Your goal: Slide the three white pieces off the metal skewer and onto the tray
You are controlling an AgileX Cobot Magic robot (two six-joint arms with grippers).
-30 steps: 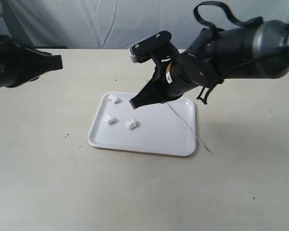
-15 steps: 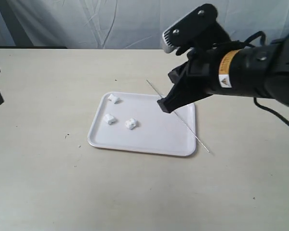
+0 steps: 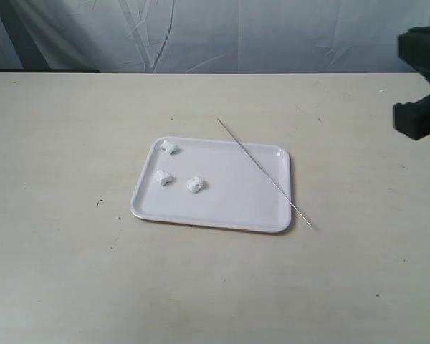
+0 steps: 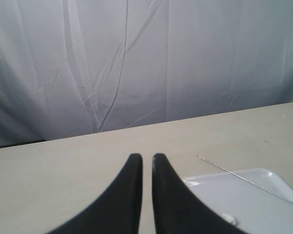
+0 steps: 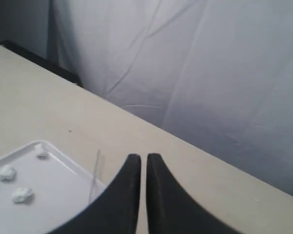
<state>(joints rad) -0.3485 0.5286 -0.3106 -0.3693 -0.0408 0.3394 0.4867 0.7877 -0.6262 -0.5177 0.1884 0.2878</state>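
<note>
Left tool (image 4: 147, 158) and right tool (image 5: 140, 157) are both pinched to a thin slit with nothing held, well apart from the tray (image 3: 213, 217). Open beige desk (image 3: 72, 272) all round it. Metal skewer (image 3: 261, 170) lies bare, diagonal across the tray's side nearer the right tool, both ends past the rim. Three white pieces (image 3: 163, 177) sit loose on the farther side. Cloth backdrop (image 3: 236, 36) behind. Right tool cut off at the exterior view's edge.
</note>
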